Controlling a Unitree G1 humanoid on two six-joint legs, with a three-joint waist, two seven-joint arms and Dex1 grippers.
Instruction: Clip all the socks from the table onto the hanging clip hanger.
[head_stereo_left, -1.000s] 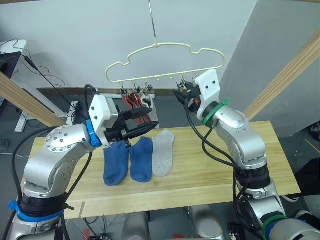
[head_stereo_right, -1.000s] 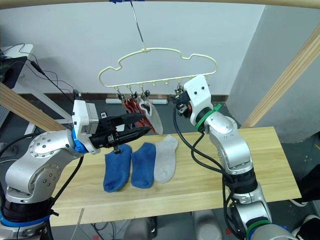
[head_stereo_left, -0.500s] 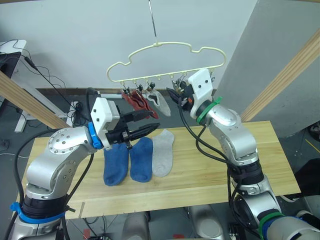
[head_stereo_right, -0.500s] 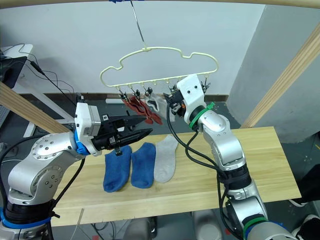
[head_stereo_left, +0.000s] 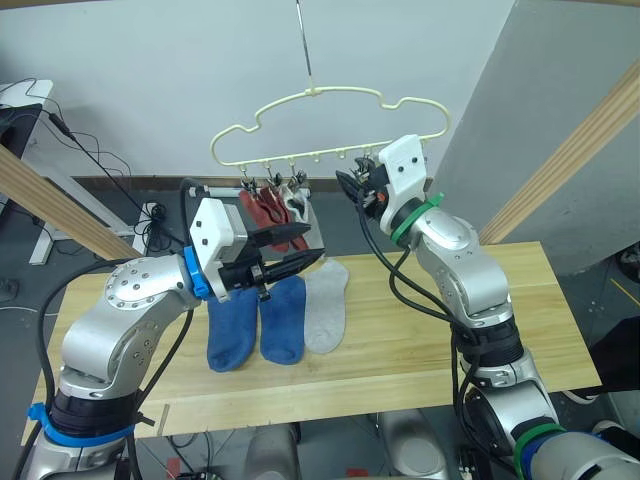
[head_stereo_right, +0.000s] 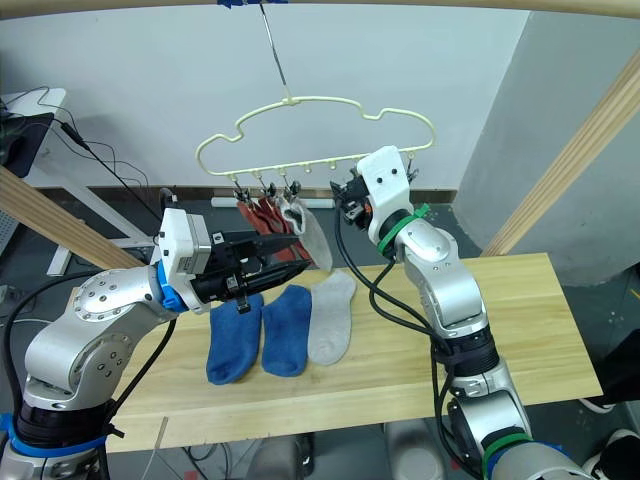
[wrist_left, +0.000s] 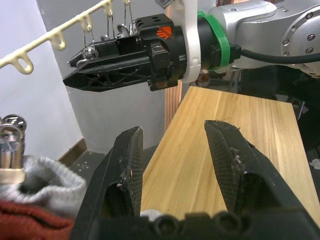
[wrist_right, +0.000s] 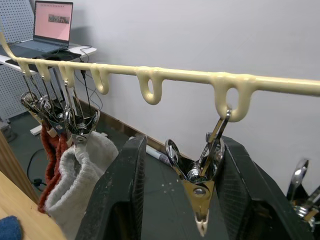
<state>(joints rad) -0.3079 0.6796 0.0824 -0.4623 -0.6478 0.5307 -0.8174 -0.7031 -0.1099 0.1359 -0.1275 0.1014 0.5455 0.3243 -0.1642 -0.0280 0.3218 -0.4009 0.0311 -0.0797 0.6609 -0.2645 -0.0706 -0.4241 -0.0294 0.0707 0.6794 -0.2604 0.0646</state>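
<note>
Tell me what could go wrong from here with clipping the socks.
1. The hanger hangs from one thin hook, so a nudge from the right gripper, whose open fingers straddle a free clip, may swing it and spoil the aim.
2. The left gripper is open and empty beside the hung grey sock and red socks; brushing them might pull them loose.
3. Two blue socks and a grey one lie touching on the table; a grab could lift two.

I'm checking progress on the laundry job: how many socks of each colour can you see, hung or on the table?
Blue socks: 2, on the table
Light grey socks: 2, one on the table, one clipped
Brick red socks: 2, clipped on the clip hanger
Total: 6
</note>
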